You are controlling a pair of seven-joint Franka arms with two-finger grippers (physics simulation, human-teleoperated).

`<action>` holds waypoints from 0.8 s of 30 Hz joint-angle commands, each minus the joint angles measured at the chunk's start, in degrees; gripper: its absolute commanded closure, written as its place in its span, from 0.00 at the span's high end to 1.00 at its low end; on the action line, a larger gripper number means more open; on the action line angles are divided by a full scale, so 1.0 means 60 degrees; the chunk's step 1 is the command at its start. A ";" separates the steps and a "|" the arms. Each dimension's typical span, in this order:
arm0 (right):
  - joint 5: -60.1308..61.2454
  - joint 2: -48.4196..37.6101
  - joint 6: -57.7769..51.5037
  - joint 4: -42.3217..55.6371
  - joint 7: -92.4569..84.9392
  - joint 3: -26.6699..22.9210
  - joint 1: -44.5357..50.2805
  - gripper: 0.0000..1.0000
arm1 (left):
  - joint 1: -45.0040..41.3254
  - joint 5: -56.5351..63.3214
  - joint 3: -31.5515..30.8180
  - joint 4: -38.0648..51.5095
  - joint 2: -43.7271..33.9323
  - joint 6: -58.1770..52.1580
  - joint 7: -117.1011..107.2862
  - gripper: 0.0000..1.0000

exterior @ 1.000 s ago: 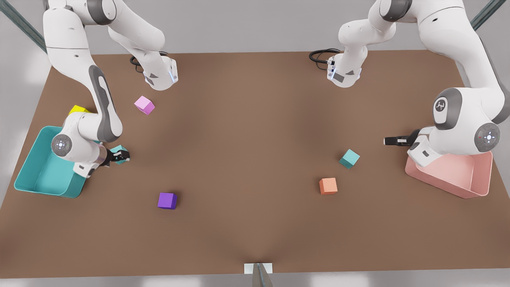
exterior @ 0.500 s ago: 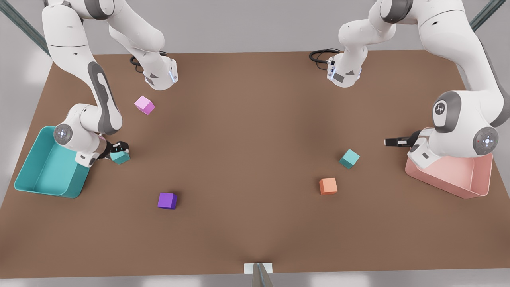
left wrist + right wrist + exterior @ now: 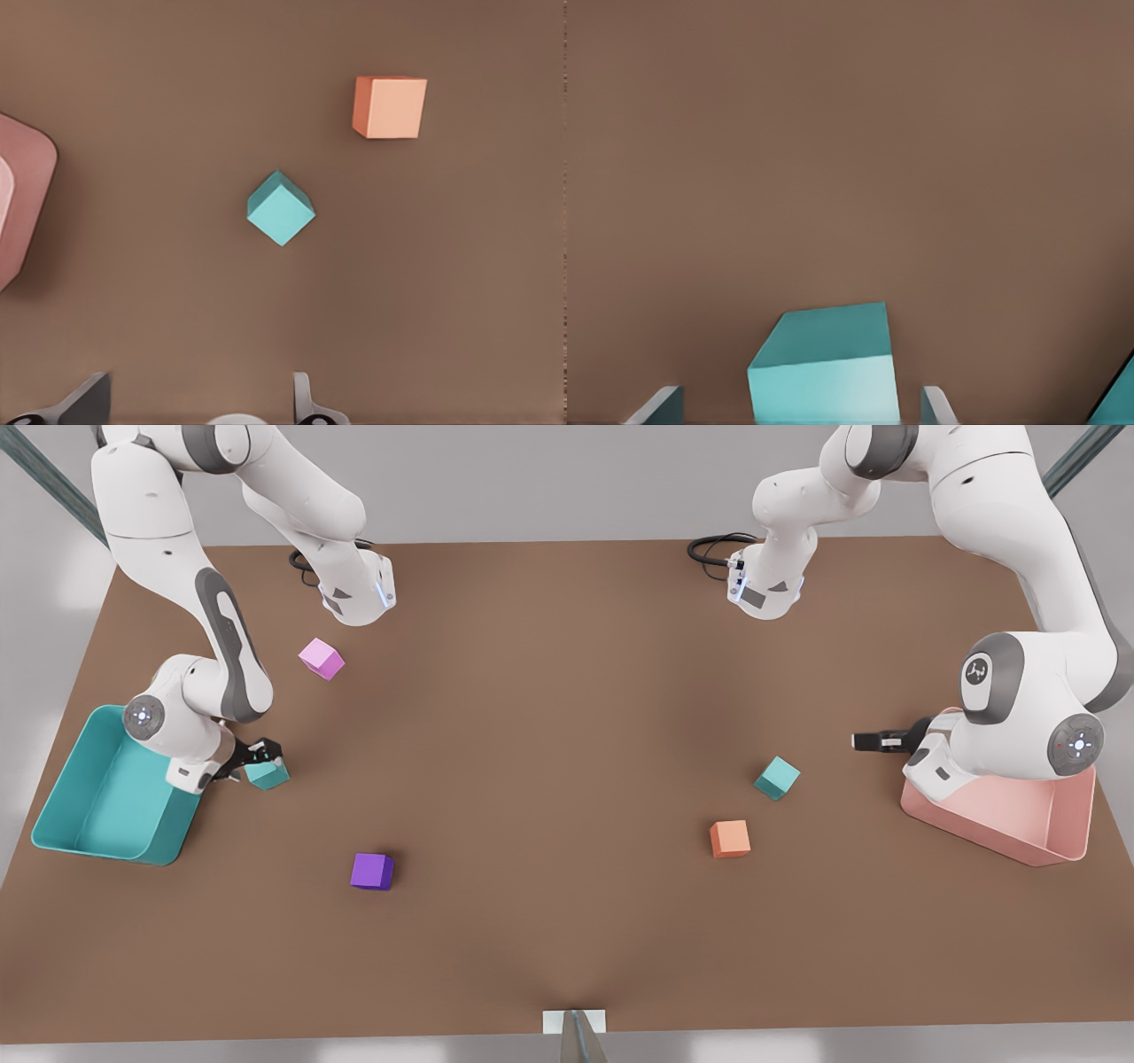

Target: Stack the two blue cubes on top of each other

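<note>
My R tool (image 3: 259,755) has pulled back and settled over the last sec: the wrist swung toward the far side of the brown bench (image 3: 549,779). The tool is now low at the first small teal plastic cube (image 3: 267,776). In the R wrist view that cube (image 3: 824,372) sits between my fingers (image 3: 658,405) w/ bench showing on both sides, so the tool is spread wide and grips nothing. The cube has barely shifted and rests on the bench, just beside the big teal bin (image 3: 97,815). My read: pick not made yet. I'm lined up, and closing comes next.

My L tool (image 3: 858,740) waits over the near edge of the pale pink bin (image 3: 1054,841), parted and empty. In its wrist view the second teal cube (image 3: 281,209) lies flat on the bench, corner-on to me. That cube (image 3: 777,778) is well apart from the first, right across the bench, so stacking means a long carry.

Others:
- The orange cube (image 3: 730,839) is near the second teal one, towards the front view's bottom left. It could crowd the drop.
- The purple cube (image 3: 371,871) and the pink cube (image 3: 321,659) lie either side of my carry path, apart from it.
- The bin wall beside my R tool is the tight spot.
</note>
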 commanded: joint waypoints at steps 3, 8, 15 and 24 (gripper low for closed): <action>-0.0021 -0.0009 0.0147 -0.0160 -0.0380 -0.0023 0.0004 1.00 | 0.0009 0.0001 -0.0003 0.0013 -0.0011 -0.0057 -0.0046 1.00; -0.0036 -0.0024 0.0176 -0.0277 -0.0395 -0.0038 0.0018 1.00 | 0.0009 -0.0014 -0.0003 0.0013 -0.0011 -0.0057 -0.0046 1.00; -0.0519 0.0122 0.0381 -0.0262 -0.0395 -0.0316 0.0004 1.00 | 0.0009 -0.0014 -0.0003 0.0013 0.0003 -0.0057 -0.0046 1.00; -0.0519 0.0371 0.1084 -0.0599 -0.0380 -0.0433 0.0018 1.00 | 0.0009 -0.0029 -0.0003 0.0013 -0.0011 -0.0057 -0.0046 1.00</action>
